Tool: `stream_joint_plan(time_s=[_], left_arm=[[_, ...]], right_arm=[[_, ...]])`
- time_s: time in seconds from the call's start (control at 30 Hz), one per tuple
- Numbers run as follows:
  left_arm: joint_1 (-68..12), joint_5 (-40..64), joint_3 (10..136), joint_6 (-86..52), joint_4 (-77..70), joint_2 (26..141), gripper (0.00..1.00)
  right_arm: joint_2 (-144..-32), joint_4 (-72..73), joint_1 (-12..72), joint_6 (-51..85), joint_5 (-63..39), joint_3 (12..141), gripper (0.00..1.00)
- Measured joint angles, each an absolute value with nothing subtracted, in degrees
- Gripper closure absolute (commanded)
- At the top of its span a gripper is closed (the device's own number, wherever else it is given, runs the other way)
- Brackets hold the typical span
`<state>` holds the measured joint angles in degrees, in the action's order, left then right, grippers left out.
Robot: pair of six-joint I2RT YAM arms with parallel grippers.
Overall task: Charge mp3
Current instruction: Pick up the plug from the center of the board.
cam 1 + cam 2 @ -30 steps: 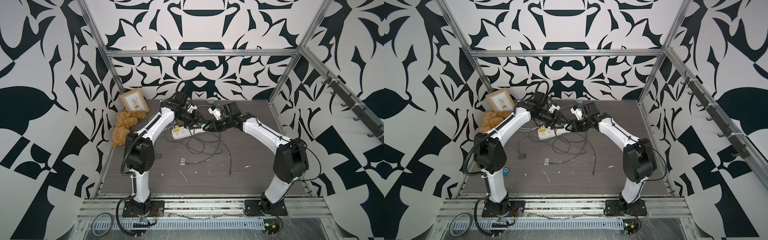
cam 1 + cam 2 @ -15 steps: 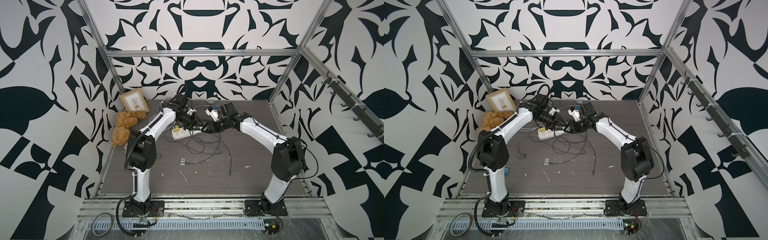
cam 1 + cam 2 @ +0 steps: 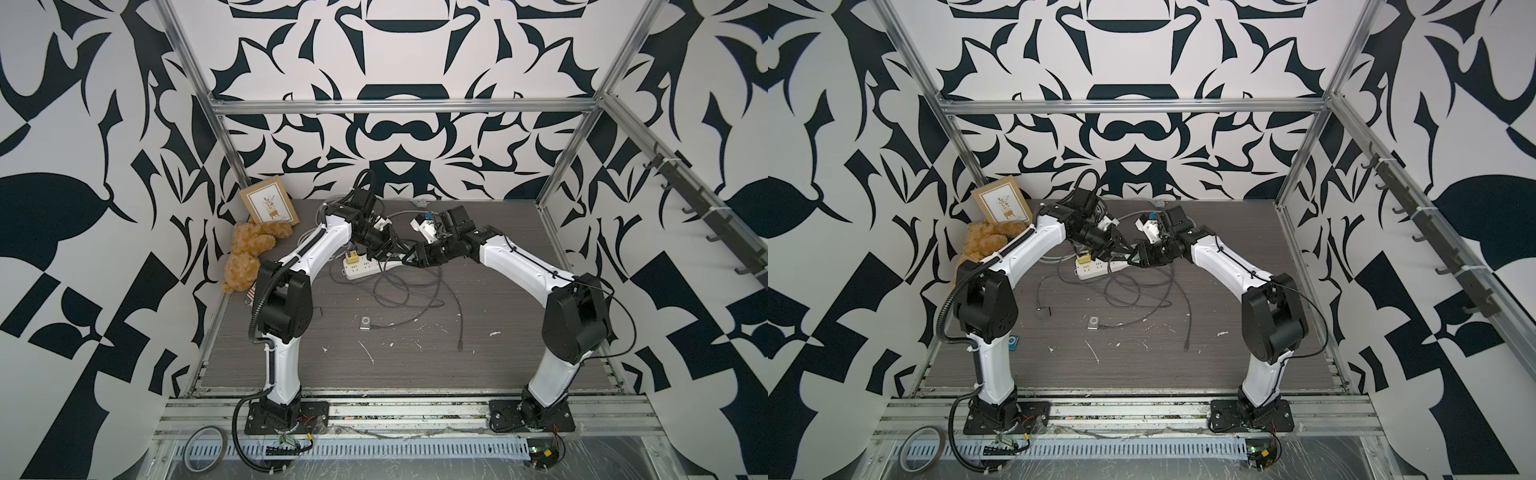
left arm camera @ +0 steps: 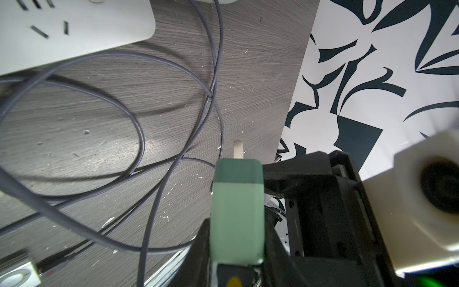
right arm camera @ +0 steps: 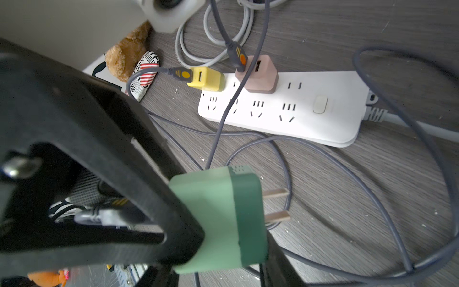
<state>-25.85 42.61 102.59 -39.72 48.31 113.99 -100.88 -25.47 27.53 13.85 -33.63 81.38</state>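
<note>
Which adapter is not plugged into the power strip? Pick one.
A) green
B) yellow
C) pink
A: the green adapter sits clear of the power strip with both prongs bare, while the yellow adapter and pink adapter are seated in it.

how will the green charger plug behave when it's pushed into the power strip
The green charger plug looks like a rigid, compact block, so it probably won't flex. Its smooth faces could let it twist in a grip as the prongs go in. The white power strip lies flat and seems unfixed, so it may slide.
</note>
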Motion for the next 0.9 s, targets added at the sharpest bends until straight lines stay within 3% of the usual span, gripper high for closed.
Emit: stream_joint_plan(time_s=[0.23, 0.37, 0.9], left_arm=[[-25.9, 44.1, 102.8, -40.1, 48.7, 114.1, 1.00], [-25.1, 43.8, 103.2, -40.4, 48.9, 114.8, 1.00], [-24.9, 43.8, 103.4, -41.7, 49.0, 115.0, 1.00]], right_arm=[[-85.6, -16.8, 28.9, 5.6, -27.7, 65.2, 0.37], [-77.2, -8.6, 31.0, -2.9, -24.0, 55.4, 0.33], [-85.1, 11.0, 34.8, -31.3, -11.3, 51.8, 0.27]])
